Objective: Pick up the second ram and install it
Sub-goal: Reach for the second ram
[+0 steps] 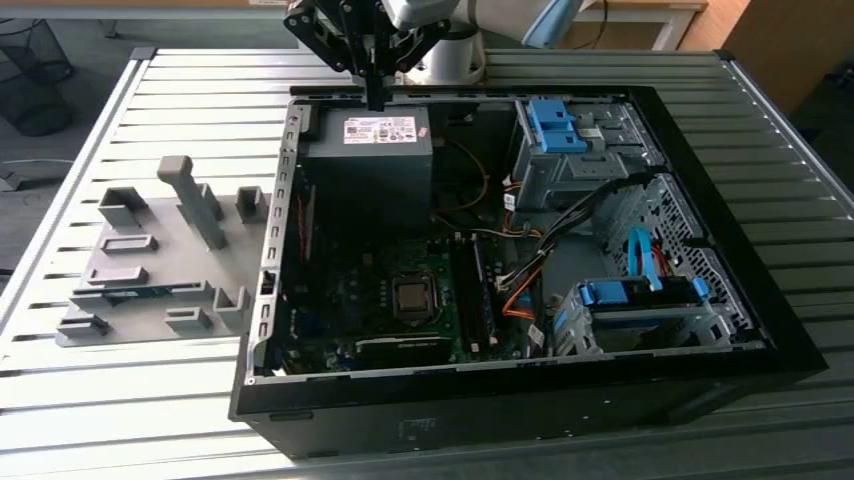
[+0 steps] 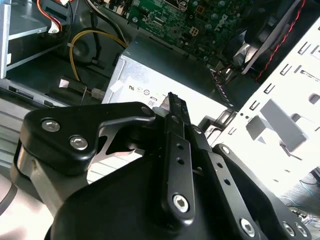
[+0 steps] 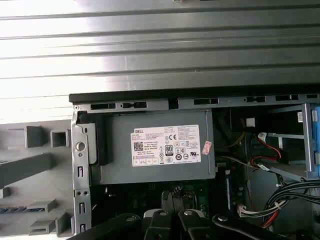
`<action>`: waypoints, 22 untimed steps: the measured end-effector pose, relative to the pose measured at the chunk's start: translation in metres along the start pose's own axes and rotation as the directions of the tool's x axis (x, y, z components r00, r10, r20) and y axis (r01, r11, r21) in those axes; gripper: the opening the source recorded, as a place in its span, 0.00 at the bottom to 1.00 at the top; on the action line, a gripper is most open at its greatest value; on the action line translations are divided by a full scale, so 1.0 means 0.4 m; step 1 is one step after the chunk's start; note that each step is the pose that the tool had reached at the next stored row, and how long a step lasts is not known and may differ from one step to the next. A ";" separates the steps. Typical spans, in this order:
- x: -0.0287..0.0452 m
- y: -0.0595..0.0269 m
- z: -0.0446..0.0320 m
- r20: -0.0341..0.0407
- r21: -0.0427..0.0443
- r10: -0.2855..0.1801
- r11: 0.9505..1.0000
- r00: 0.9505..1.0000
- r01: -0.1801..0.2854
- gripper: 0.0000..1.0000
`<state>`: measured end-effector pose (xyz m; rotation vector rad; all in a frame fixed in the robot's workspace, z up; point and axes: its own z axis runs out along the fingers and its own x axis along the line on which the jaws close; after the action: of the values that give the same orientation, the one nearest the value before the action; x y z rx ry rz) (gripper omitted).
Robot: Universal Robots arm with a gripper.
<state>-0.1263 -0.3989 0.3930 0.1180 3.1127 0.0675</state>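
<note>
Fingers together, your end effector [image 1: 378, 100] is hovering over the power supply [image 1: 367, 150]; the ram [image 1: 138, 291] is lying in the left holder [image 1: 160, 225], presented for pickup.

Table [image 1: 160, 70]: silver metal w/ long parallel slats, spans most of the exterior view. In the first wrist view the slats [image 3: 160, 50] catch bright glare. Past the table's far edge is grey floor [image 1: 100, 30]. A black wire-mesh bin [image 1: 30, 75] stands on the floor at the exterior view's left, near the table corner. Light-wood desk [image 1: 654, 12] in the bkgd toward the exterior view's right, w/ a darker brown wood panel [image 1: 787, 50] just beside it. Light soft & even, w/ pale sheen on the slats.
</note>
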 end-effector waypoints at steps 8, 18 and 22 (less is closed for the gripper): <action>0.007 -0.001 0.002 -0.003 0.000 0.000 1.000 1.000 0.000 0.11; 0.017 -0.001 0.004 -0.006 0.000 0.000 1.000 1.000 0.000 0.11; 0.024 -0.002 0.004 -0.006 0.000 0.000 1.000 1.000 0.000 0.11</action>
<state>-0.1361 -0.3989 0.3910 0.1185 3.1187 0.0673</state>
